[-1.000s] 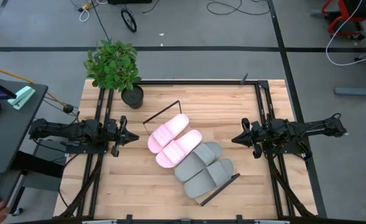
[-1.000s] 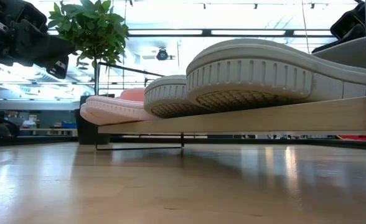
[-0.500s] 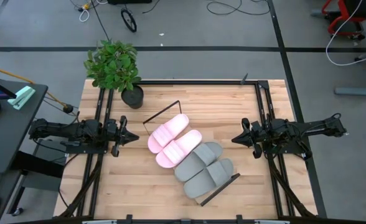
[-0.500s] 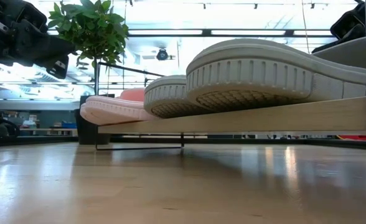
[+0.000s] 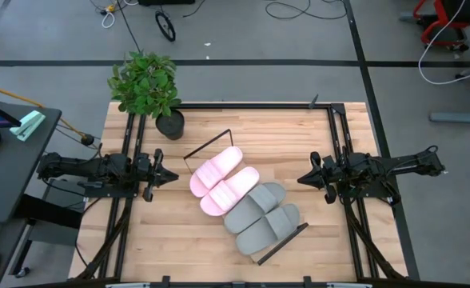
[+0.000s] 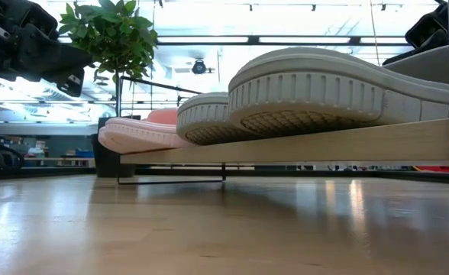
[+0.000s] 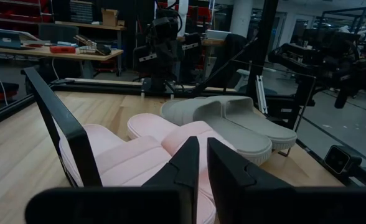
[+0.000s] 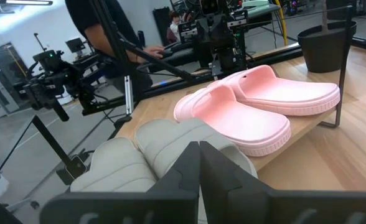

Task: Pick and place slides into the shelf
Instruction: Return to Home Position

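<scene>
1. Wooden tabletop [image 5: 163, 232], seen from overhead, with an open workshop floor around it.
2. Four slides sit side by side on the shelf [image 6: 324, 143], which lies at a slant across the middle of the tabletop.
3. The pink slides [image 5: 216, 170] fill the shelf's end nearer the plant [image 5: 145, 82]. The grey slides [image 5: 260, 218] fill the other end, and the inner grey one lies against the inner pink one.
4. From table height the board stands raised on its thin black frame. The ridged grey soles overhang its edge, with the pink pair behind them.
5. Left gripper [image 5: 171, 177] hangs over the tabletop's left side, pointing at the pink pair and well apart from the shelf. Its wrist view shows the fingers drawn nearly together with only a thin slit between them, grasping nothing.
6. Right gripper [image 5: 303, 178] hangs over the right side, facing the left one across the shelf and clear of the grey pair. Its fingers are pressed together and empty.
7. The plant, in a dark pot, stands at the tabletop's far left corner, just beyond the shelf's frame end.
8. A person [image 8: 99, 22] in a dark top shows beyond the table in the right wrist view.
</scene>
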Robot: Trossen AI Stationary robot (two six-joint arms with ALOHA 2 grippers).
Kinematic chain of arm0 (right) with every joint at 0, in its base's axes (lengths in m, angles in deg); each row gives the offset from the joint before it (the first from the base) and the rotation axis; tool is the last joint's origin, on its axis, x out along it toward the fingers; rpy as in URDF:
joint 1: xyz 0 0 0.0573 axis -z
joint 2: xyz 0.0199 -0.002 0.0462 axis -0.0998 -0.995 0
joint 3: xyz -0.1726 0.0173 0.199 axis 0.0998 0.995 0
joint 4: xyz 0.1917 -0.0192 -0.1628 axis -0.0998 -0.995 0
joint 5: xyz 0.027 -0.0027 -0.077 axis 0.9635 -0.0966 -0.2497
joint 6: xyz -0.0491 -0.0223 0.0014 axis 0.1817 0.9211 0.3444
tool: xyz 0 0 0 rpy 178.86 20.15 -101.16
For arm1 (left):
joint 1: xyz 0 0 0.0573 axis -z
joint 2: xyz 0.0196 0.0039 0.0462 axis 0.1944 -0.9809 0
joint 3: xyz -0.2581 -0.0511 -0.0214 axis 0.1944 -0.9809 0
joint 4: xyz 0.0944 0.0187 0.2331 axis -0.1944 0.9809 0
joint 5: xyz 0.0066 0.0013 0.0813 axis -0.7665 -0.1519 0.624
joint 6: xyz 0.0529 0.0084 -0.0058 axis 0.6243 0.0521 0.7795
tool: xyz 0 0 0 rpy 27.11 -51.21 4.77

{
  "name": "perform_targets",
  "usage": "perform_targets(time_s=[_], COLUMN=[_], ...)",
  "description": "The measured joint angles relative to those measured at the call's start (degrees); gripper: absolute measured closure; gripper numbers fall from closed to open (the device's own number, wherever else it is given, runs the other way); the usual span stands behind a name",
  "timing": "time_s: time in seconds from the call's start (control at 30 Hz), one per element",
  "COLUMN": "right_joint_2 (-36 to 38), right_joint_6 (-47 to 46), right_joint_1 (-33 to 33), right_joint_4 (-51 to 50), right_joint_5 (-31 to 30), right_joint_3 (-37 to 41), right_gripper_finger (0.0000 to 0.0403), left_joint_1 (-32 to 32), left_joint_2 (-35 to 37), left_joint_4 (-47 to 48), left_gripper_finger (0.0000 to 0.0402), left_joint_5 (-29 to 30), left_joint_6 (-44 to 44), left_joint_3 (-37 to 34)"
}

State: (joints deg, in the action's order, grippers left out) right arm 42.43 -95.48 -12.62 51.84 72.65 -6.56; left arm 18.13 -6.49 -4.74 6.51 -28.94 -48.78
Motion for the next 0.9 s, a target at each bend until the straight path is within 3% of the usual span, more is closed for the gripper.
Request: perform_targets(time_s=[0.9], right_joint_2=[0.02], right_joint_6=[-0.01], right_joint_1=[0.0], right_joint_4=[-0.02], right_joint_5=[-0.02], right_joint_3=[0.0], right_gripper_finger=[0.0393], left_joint_1=[0.02], left_joint_2=[0.0], left_joint_4=[0.0], left_gripper_finger=[0.0376], left_joint_5=[0.0], left_joint_6=[0.02], left_joint_3=[0.0])
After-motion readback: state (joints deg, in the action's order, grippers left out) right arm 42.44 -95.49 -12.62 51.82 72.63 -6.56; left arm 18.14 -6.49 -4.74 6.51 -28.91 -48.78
